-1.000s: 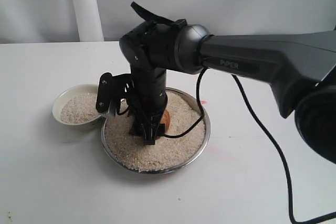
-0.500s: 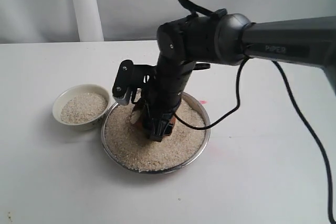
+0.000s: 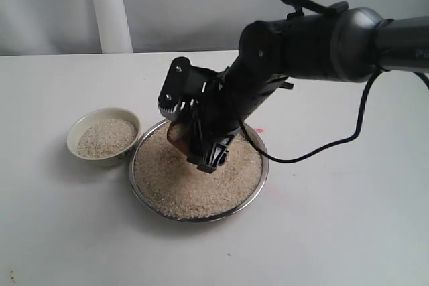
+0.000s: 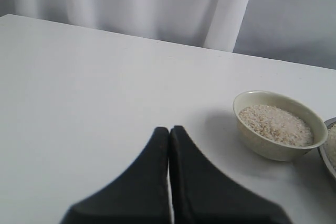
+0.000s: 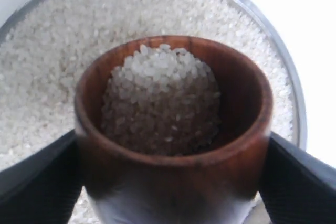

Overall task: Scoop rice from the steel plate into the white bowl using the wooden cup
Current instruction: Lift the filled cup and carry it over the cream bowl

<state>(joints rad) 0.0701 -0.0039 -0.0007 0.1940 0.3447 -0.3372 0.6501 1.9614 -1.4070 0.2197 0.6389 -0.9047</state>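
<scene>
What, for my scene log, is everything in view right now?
steel plate: one, shiny metal, mid-table
rice: off-white, heaped in the plate, also in the bowl and the cup
white bowl: one, cream, beside the plate, on its left in the exterior view
wooden cup: one, reddish-brown, above the plate, full of rice
table: one, white
backdrop: white, behind the table
cable: one, black, hanging from the right arm
right gripper: black, shut on the wooden cup
left gripper: black, shut, empty, over bare table near the bowl
</scene>
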